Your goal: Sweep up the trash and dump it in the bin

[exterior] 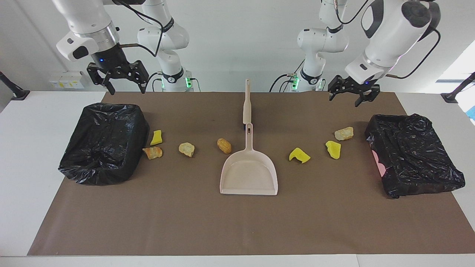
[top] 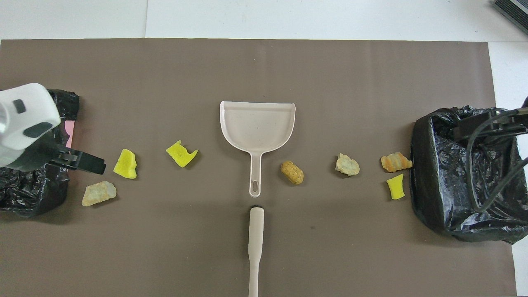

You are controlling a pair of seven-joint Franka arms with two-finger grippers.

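Seven lumps of trash lie in a row across the brown mat: yellow (exterior: 156, 137), orange bread-like (exterior: 152, 152), tan (exterior: 186, 149), brown (exterior: 224, 145), yellow (exterior: 299, 155), yellow (exterior: 333, 149) and tan (exterior: 344, 133). A beige dustpan (exterior: 248, 174) lies mid-mat, its handle toward the robots. A beige brush (exterior: 246, 107) lies in line with it, nearer the robots. My right gripper (exterior: 124, 83) is open and empty, raised over the black-bagged bin (exterior: 96, 174) at the right arm's end. My left gripper (exterior: 354, 97) is open and empty, raised beside the bin (exterior: 426, 185) at the left arm's end.
From overhead the dustpan (top: 258, 128) and brush (top: 255, 247) split the trash, with lumps on each side. The bins (top: 429, 198) (top: 24, 198) stand at the mat's two ends. White table borders the mat (top: 264, 74).
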